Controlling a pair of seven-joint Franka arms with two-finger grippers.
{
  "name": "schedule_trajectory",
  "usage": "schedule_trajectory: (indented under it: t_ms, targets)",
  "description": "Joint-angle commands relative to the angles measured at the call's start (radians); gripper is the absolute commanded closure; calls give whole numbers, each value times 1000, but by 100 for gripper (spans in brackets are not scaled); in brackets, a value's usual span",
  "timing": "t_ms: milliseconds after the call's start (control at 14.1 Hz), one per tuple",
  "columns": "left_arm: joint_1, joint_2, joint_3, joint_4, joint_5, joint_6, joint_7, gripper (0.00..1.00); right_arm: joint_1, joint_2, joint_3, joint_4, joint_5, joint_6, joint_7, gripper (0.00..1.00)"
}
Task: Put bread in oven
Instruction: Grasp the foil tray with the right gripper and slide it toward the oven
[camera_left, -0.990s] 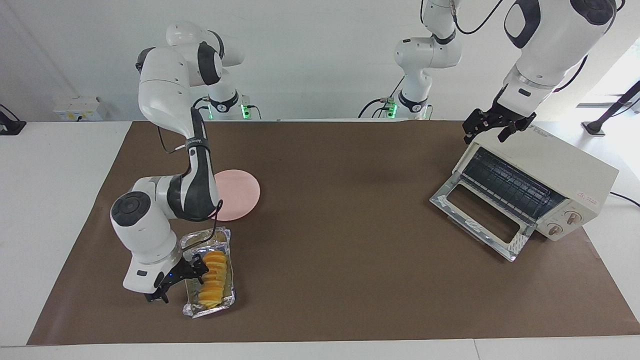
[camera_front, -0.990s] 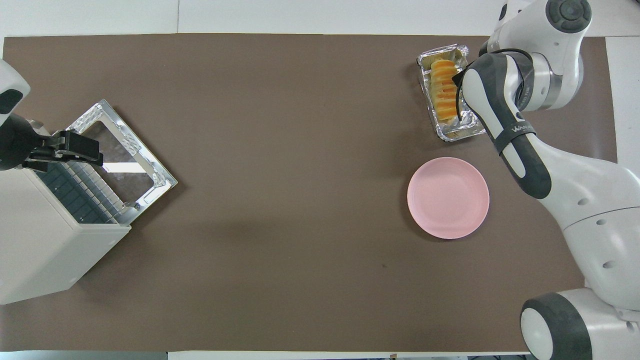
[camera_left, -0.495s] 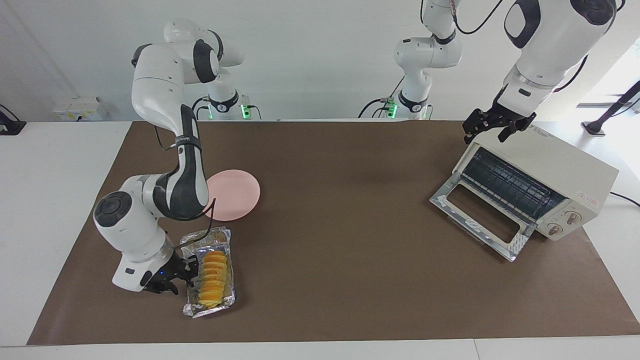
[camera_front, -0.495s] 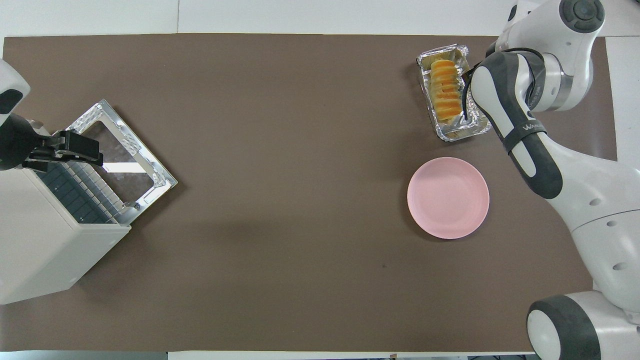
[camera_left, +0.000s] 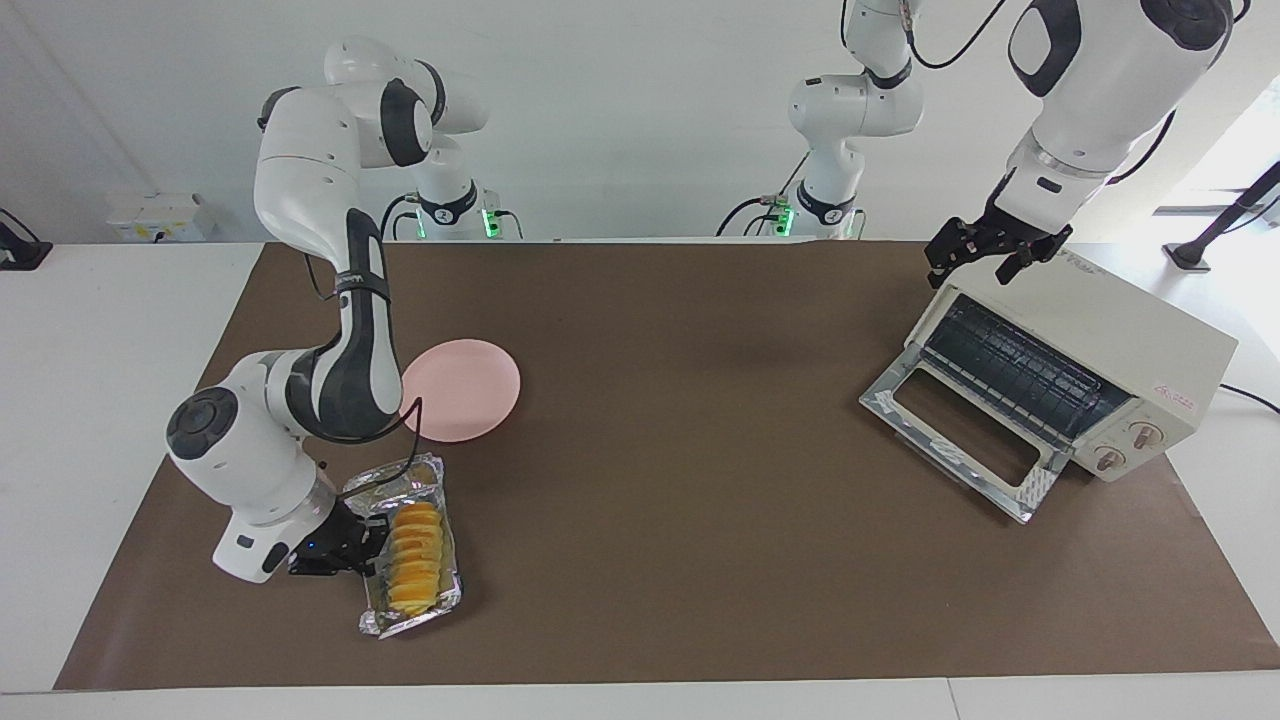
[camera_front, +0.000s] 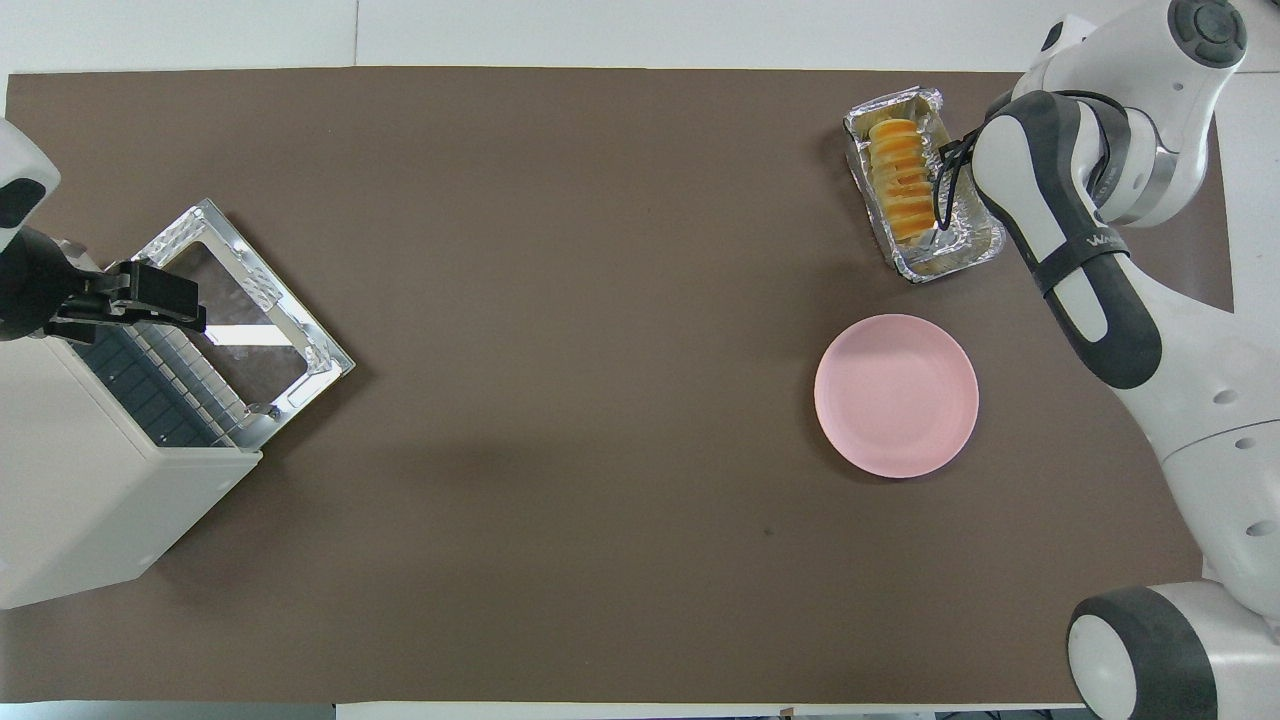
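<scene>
The bread (camera_left: 412, 545), a ridged yellow-orange loaf, lies in a crinkled foil tray (camera_left: 395, 482) toward the right arm's end of the table; both also show in the overhead view, the bread (camera_front: 900, 180) inside the tray (camera_front: 945, 265). My right gripper (camera_left: 350, 545) is low at the tray's long rim and shut on it. In the overhead view the forearm covers that gripper. The cream-white oven (camera_left: 1130, 340) stands at the left arm's end with its glass door (camera_left: 960, 430) dropped open. My left gripper (camera_left: 985, 255) is open, just above the oven's top edge.
A round pink plate (camera_left: 465, 390) lies nearer to the robots than the foil tray. The brown mat (camera_left: 680, 480) between plate and oven is bare. The oven's two knobs (camera_left: 1125, 445) face the table's front edge.
My right gripper has pulled back toward the right arm's end of the table, and the foil tray with the bread has slid and turned a little with it. The left arm has not moved.
</scene>
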Motion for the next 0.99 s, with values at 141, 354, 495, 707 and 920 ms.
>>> schedule_trajectory:
  t_ms: [141,354,495,707,920]
  targets:
    - [-5,-10,4,2,12,-10,-6,0,3,-36,6,-8,20,-141,31,100]
    - [-5,-10,4,2,12,-10,-6,0,43,-101,6,2,14,-261,190,100]
    - [-5,-10,4,2,12,-10,-6,0,98,-139,5,2,6,-308,308,100]
    - [-5,-10,4,2,12,-10,-6,0,210,-179,5,2,-15,-341,548,100]
    - [-5,-10,4,2,12,-10,-6,0,333,-188,6,-3,-20,-328,734,100]
